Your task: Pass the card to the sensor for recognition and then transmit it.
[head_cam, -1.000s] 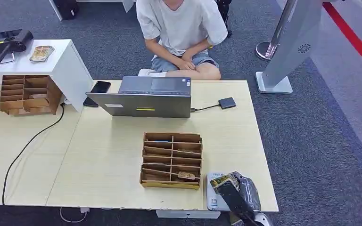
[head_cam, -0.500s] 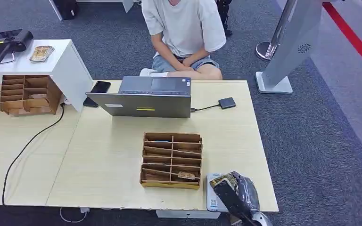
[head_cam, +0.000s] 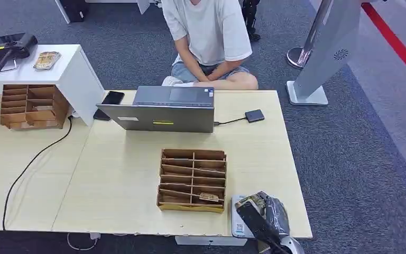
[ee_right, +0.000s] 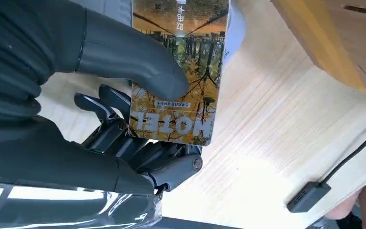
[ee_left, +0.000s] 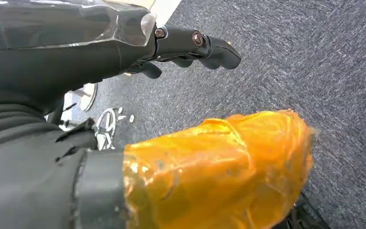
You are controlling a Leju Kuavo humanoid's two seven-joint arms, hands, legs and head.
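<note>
My right hand [head_cam: 265, 217] is at the table's front right corner and holds a hotel card [head_cam: 250, 201] printed with yellow trees. The right wrist view shows the card [ee_right: 181, 81] pinched between the thick thumb [ee_right: 138, 62] and the dark fingers behind it. The card lies over a flat white sensor pad [head_cam: 237, 226], whose pale edge [ee_right: 236, 28] shows beside the card; I cannot tell whether they touch. My left hand [ee_left: 190, 43] hangs over grey carpet, its thumb wrapped in orange film [ee_left: 219, 167], its fingers apart and holding nothing.
A wooden slotted card box [head_cam: 192, 180] stands just left of my right hand. Behind it are a laptop [head_cam: 164, 108], a phone [head_cam: 112, 97] and a small black device [head_cam: 254, 115] on a cable. A person [head_cam: 209, 37] sits beyond the table. A second wooden box [head_cam: 29, 106] stands at the left.
My right hand with the card has barely shifted over the sensor pad. The person behind the table has leaned and moved their arms and legs.
</note>
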